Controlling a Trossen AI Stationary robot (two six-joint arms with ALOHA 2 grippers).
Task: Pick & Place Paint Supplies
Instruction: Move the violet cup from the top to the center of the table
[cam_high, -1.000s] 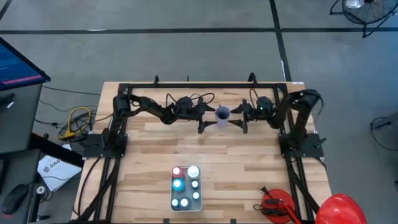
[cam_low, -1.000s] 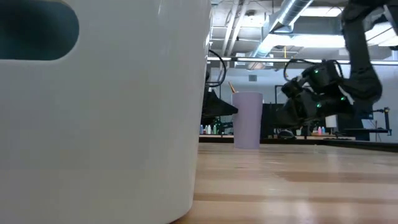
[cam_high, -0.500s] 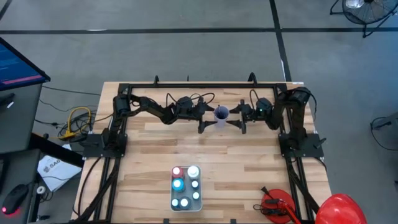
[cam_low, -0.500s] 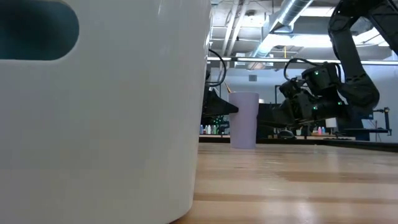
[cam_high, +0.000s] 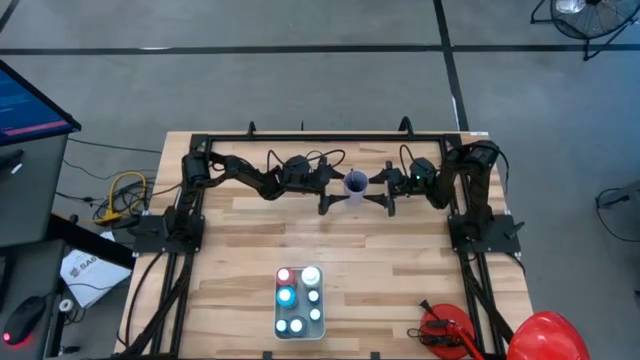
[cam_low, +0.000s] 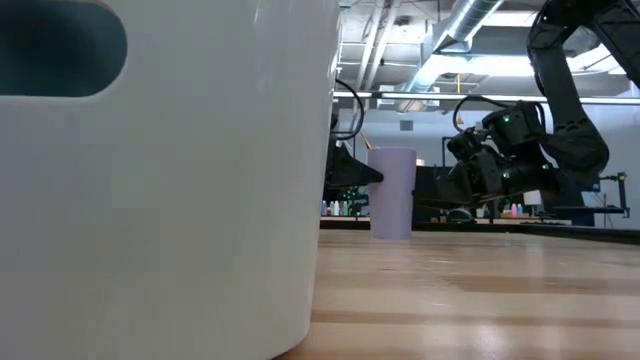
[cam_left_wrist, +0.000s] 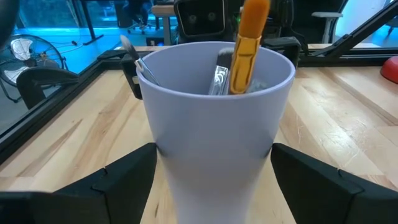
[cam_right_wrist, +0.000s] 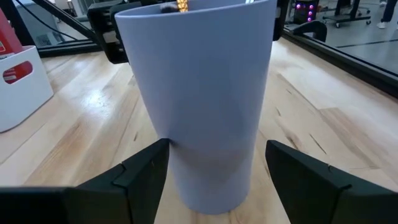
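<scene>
A lavender cup (cam_high: 355, 183) (cam_low: 392, 193) stands upright near the table's far edge, between my two grippers. It holds an orange-handled brush (cam_left_wrist: 249, 37) and thinner brushes (cam_left_wrist: 140, 62). My right gripper (cam_right_wrist: 216, 144) comes level from the right and is part open around the cup (cam_right_wrist: 199, 93). My left gripper (cam_left_wrist: 214, 149) comes level from the left and is open, one finger on either side of the cup (cam_left_wrist: 217, 143). Several paint bottles (cam_high: 287, 296) stand in a white tray (cam_high: 323, 330) near the front edge. My right gripper has the cup's lower wall (cam_right_wrist: 171, 155) between its two fingers. The fingers come level from the table's right side, one on each side of the cup. The cup stays upright with its base (cam_right_wrist: 211, 202) on the wood.
The tray's white wall (cam_low: 160, 180) fills the left half of the low view. A red helmet-like thing (cam_high: 545, 335) and a red-and-black object (cam_high: 445, 328) lie at the near right corner. Bare wood (cam_high: 350, 240) lies between the cup and the tray.
My right gripper has gone a little toward the table's left edge. The cup has slid the same way with it, in between my left gripper's fingers. A brush tip that stuck out over the rim in the low view still shows there.
</scene>
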